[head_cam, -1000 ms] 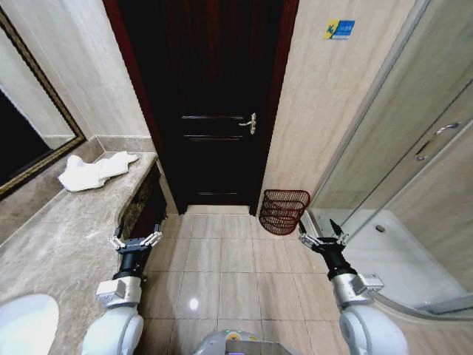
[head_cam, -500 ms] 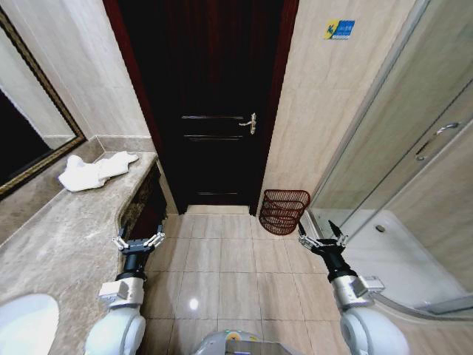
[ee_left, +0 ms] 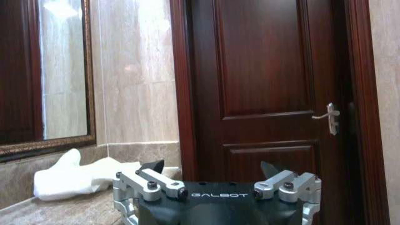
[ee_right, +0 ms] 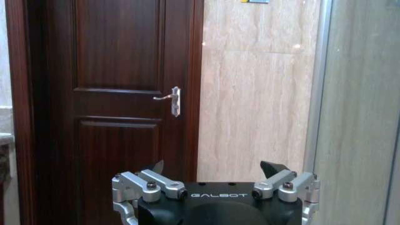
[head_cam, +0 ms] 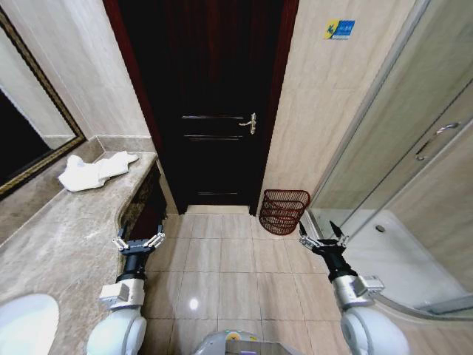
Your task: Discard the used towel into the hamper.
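A crumpled white towel (head_cam: 94,170) lies at the far end of the marble counter (head_cam: 66,229), close to the mirror; the left wrist view also catches the towel (ee_left: 75,177) beside the door frame. The reddish-brown wire hamper (head_cam: 283,211) stands on the floor right of the dark door, against the wall. My left gripper (head_cam: 137,242) hovers open and empty by the counter's front edge, well short of the towel; its open fingers (ee_left: 153,166) point toward the door. On the other side my right gripper (head_cam: 322,239) is open and empty too, just right of and nearer than the hamper.
A dark wooden door (head_cam: 214,103) with a lever handle closes the far end. A glass shower enclosure (head_cam: 414,185) fills the right side. A white basin (head_cam: 26,325) sits in the near counter. Tiled floor (head_cam: 229,266) lies between the arms.
The left arm has barely moved, still beside the counter edge. The right arm, towel and hamper stay as they were.
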Robot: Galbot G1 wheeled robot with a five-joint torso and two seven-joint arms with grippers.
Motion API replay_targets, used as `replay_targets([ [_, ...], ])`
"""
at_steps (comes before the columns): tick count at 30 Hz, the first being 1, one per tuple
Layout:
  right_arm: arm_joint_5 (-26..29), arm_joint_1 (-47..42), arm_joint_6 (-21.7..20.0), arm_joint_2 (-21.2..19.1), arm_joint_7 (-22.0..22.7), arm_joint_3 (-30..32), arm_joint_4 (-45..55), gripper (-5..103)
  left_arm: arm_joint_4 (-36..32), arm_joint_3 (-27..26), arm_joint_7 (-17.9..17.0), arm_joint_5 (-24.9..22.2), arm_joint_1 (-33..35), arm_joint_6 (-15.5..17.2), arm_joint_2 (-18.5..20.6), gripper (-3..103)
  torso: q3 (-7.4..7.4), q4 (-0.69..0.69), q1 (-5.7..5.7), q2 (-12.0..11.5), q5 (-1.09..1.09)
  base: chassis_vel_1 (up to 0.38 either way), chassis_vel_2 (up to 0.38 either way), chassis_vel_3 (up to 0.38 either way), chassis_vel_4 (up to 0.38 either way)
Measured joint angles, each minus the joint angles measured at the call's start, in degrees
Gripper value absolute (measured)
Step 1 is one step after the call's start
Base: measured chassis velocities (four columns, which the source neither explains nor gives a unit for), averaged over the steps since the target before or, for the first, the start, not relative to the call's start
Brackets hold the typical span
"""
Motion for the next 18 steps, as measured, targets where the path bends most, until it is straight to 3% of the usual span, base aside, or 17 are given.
replay_targets([
  [6,0.9,-0.6,0.6,-0.7,0.2,0.4,-0.3,100,0.1,0.3,0.8,0.6,-0.3,-0.2,-1.0,100,-0.01,0.0,-0.02,0.0,0.0,-0.01,0.009,0.007,-0.01],
  [18,0.9,1.4,0.3,-1.6,0.2,-0.2,-2.2,100,1.3,1.2,1.7,1.0,-1.3,-0.4,-2.6,100,0.01,0.0,0.05,0.0,0.0,-0.115,0.125,0.114,-0.115],
])
